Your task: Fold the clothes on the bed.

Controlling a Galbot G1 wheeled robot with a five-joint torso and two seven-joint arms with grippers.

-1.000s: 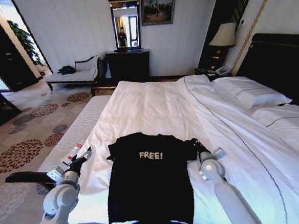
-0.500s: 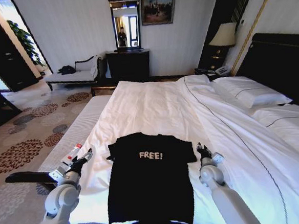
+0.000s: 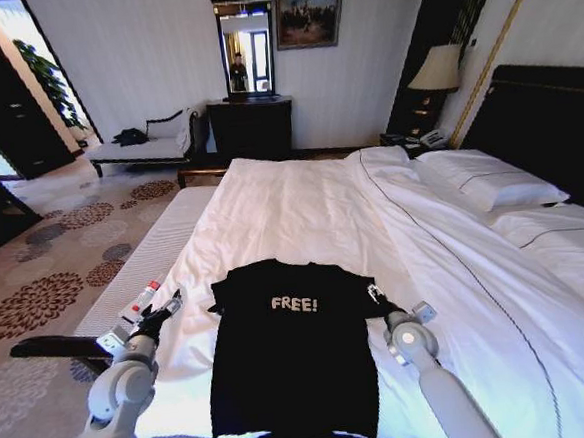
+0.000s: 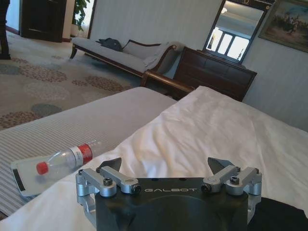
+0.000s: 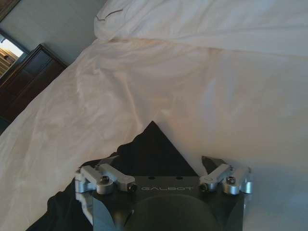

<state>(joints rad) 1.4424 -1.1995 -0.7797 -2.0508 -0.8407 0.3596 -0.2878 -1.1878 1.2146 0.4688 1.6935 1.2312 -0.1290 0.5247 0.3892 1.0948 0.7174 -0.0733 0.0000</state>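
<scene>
Nearest, at the foot of the bed (image 3: 300, 193): black T-shirt (image 3: 287, 365) laid flat on the white duvet, front up, collar toward the far end, sleeves spread.

Compared with half a second ago: right gripper (image 3: 374, 293) now closer in against the shirt's right sleeve, where before it sat clear of it on the duvet. No change in the left gripper (image 3: 168, 306), the shirt or the camera.

Jaws of the right gripper (image 5: 161, 161) spread apart, astride the pointed tip of the sleeve (image 5: 153, 144); cannot tell whether touching the cloth. Jaws of the left gripper (image 4: 166, 163) likewise released, holding nothing, near the shirt's left sleeve over the duvet edge.

Legible writing: "FREE!" in white across the chest; "GALBOT" on each gripper body in both wrist views.

From the left wrist alone: clear detail of a plastic bottle (image 4: 62, 161), red cap and red label, lying on its side on the striped grey bench (image 4: 72, 125) beside the bed; a small shape from the head (image 3: 145, 295).

Farther off: white pillows (image 3: 490, 180) against a dark headboard (image 3: 551, 121), lamp (image 3: 437, 68), dark dresser (image 3: 250, 127) under a mirror (image 3: 245, 47), framed painting (image 3: 308, 12), pale chaise lounge (image 3: 146, 144).
</scene>
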